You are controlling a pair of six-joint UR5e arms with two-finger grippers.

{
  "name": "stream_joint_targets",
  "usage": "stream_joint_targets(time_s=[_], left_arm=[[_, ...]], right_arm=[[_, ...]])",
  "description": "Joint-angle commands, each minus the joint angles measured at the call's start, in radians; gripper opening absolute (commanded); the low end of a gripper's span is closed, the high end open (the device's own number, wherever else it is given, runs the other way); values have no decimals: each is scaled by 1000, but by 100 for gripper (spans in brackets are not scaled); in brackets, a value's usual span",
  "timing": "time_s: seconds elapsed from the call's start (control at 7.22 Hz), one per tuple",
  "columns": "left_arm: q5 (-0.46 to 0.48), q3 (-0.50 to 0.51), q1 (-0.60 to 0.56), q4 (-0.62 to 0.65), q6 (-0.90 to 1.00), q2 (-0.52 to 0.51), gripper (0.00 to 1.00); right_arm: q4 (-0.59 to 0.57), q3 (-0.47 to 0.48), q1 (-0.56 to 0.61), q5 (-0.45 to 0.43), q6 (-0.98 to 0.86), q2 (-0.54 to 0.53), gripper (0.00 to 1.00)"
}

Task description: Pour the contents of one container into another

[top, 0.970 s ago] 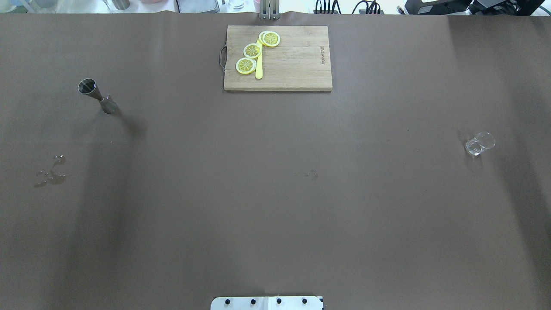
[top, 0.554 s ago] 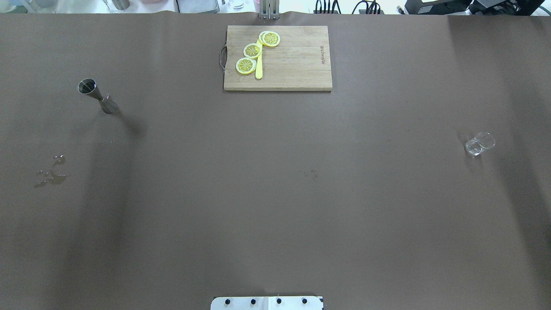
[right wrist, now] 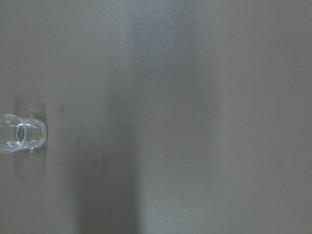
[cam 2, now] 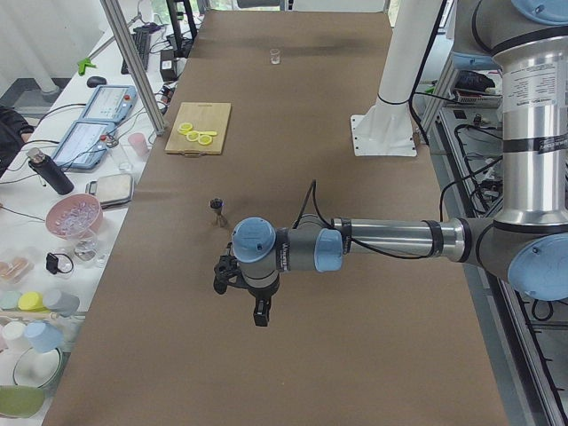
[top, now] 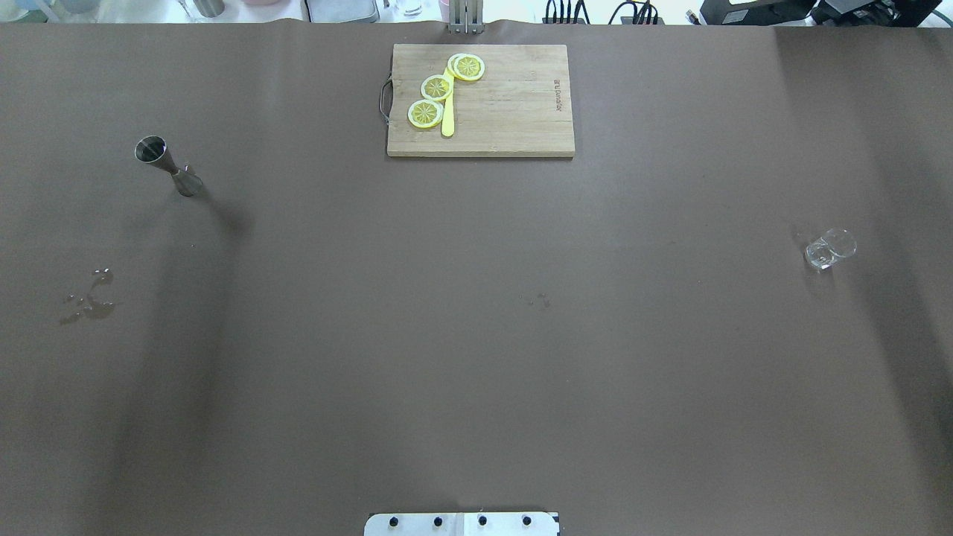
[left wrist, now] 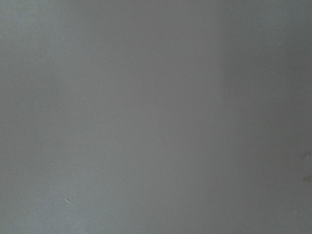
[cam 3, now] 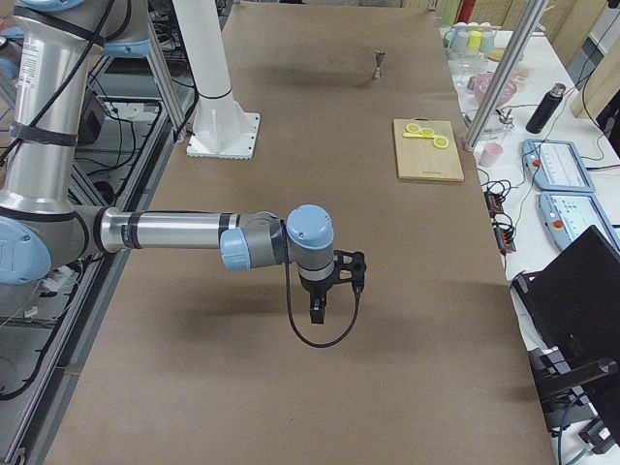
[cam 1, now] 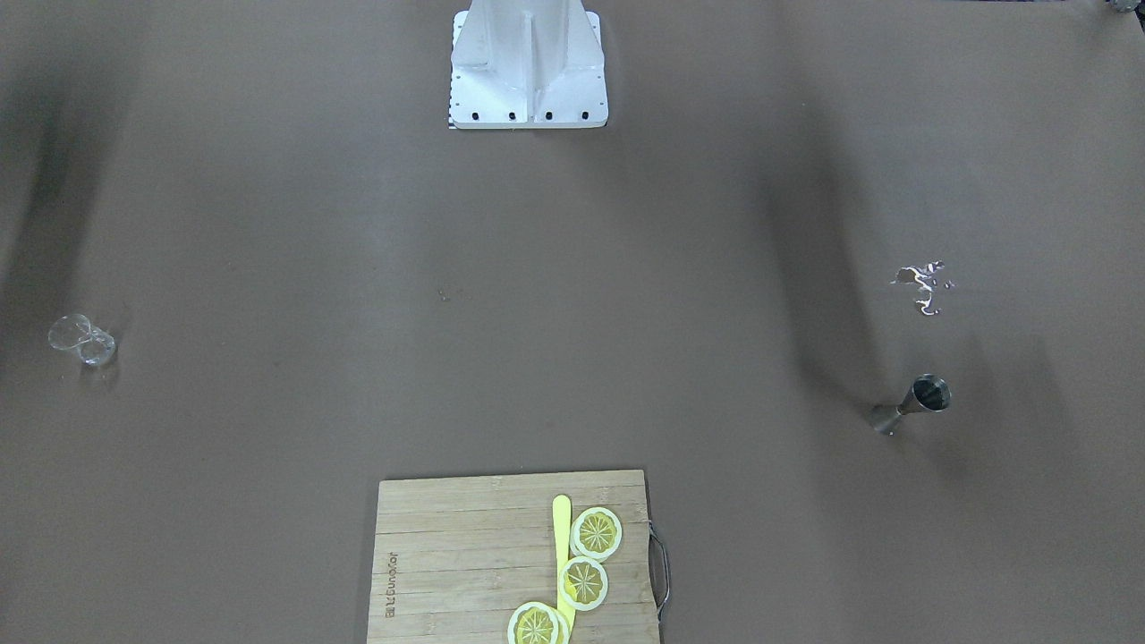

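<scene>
A steel jigger [top: 167, 165] stands upright on the table's left side, also visible in the front-facing view [cam 1: 912, 404]. On the far right stands a small clear glass [top: 829, 249], which the right wrist view catches at its left edge [right wrist: 22, 133]. Neither gripper appears in the overhead or front-facing views. The left gripper [cam 2: 259, 315] hangs above the table, nearer than the jigger [cam 2: 216, 209] in the exterior left view. In the exterior right view the right gripper [cam 3: 317, 312] also hangs over bare table. I cannot tell whether either is open or shut.
A wooden cutting board [top: 521, 112] with lemon slices [top: 436, 88] and a yellow knife [top: 447, 119] lies at the far middle edge. A small liquid spill [top: 89, 301] sits in front of the jigger. The robot's base plate [top: 461, 523] is at the near edge.
</scene>
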Motion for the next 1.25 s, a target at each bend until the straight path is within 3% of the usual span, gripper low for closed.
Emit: stream_joint_targets(time_s=[0.0,1.11], left_arm=[[0,-3,0,0,0,-2,99],[0,-3,0,-2,0,-5,99]], right_arm=[[1,0,0,10,-2,0,100],[13,0,0,4,-5,2,100]])
